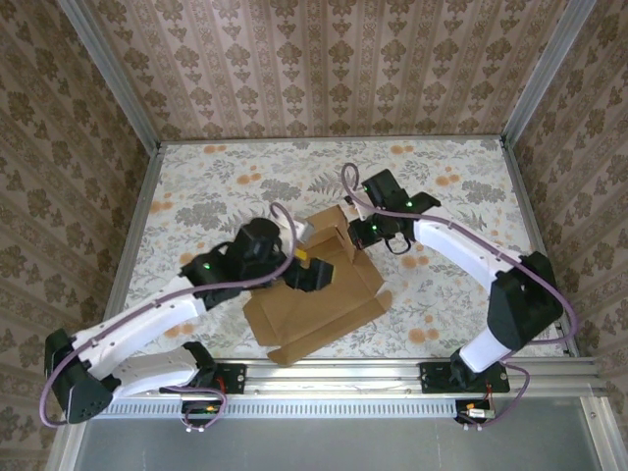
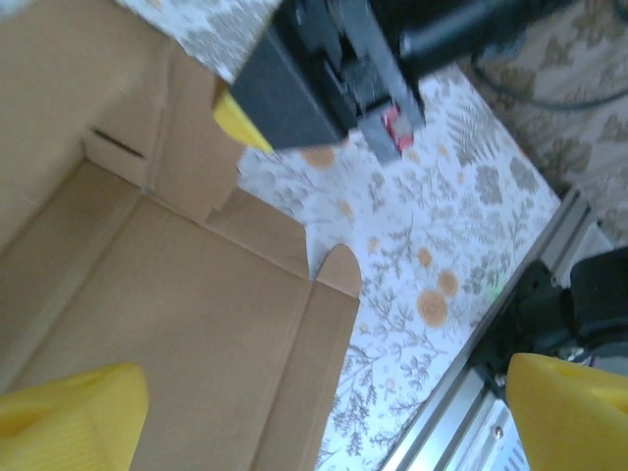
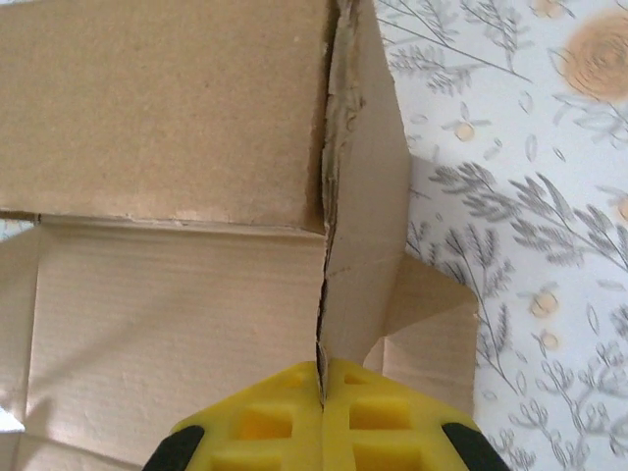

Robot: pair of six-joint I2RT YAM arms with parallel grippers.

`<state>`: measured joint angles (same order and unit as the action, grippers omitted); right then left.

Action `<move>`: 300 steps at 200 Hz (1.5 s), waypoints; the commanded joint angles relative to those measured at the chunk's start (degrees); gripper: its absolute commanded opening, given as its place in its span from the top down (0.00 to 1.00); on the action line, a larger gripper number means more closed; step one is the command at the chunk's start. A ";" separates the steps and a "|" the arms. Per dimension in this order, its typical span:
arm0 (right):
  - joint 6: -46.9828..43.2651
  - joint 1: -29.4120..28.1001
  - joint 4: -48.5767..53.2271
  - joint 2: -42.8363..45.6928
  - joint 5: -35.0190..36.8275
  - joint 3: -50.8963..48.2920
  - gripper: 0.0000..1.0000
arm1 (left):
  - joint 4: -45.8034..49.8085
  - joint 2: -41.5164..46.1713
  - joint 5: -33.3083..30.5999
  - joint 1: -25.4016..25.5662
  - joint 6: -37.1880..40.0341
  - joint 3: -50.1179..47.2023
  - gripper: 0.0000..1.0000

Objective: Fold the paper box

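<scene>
Right jaws pinch shut on a raised side flap [image 3: 368,196] of the paper box [image 1: 324,309], lying mid-frame on the desk [image 1: 196,186]; left jaws hang wide open above its base. Raising 1 wall looks the step in hand; next calls for creasing it upright.

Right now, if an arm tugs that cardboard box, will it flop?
Probably light: the paper box is thin cardboard. Panels look stiff, but flaps likely hinge at creases, like the one the right gripper pinches.
</scene>
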<state>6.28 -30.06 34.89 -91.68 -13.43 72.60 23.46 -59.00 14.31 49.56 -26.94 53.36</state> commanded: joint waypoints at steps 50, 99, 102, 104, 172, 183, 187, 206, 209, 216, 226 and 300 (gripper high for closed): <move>-6.48 -4.99 6.12 -12.84 -2.61 14.40 1.00 | 6.78 -4.62 11.26 -22.34 9.76 6.73 0.04; -7.71 -5.53 6.13 -13.02 -3.83 14.93 1.00 | -9.39 -11.95 15.05 -28.48 9.39 1.57 0.00; -7.92 -5.53 6.27 -13.08 -3.88 15.05 1.00 | -10.22 -12.49 15.26 -28.57 9.39 1.49 0.00; -8.06 -5.53 6.36 -13.15 -3.95 15.14 1.00 | -10.68 -12.79 15.41 -28.56 9.41 1.48 0.00; -9.80 -5.44 8.55 -14.75 -4.07 16.52 1.00 | -19.11 -24.56 20.58 -27.68 8.63 4.85 0.00; -9.71 -5.48 8.55 -14.83 -4.29 16.45 1.00 | -18.84 -25.96 20.26 -27.68 8.96 5.48 0.00; -9.71 -5.46 8.49 -14.84 -4.37 16.39 1.00 | -18.76 -26.43 20.12 -27.68 9.07 5.72 0.00; -9.80 -5.44 8.48 -15.22 -4.63 16.47 1.00 | -18.69 -28.80 19.74 -27.76 9.49 7.02 0.00; -9.80 -5.47 8.56 -15.31 -4.59 16.56 1.00 | -18.75 -29.14 19.77 -27.76 9.53 7.20 0.00; -9.89 -5.45 8.83 -15.48 -4.47 16.58 1.00 | -18.70 -29.99 19.98 -27.91 9.73 7.84 0.00; -9.81 -5.44 8.88 -15.56 -4.16 16.61 1.00 | -18.92 -30.81 20.06 -28.02 9.78 8.40 0.00; -7.80 -5.63 8.94 -15.54 -2.57 16.21 0.98 | -20.41 -35.53 24.06 -29.87 10.22 9.38 0.05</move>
<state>-2.59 -35.42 39.92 -105.14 -16.95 88.68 3.68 -92.66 35.55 20.08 -18.31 61.23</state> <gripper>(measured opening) 0.064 0.951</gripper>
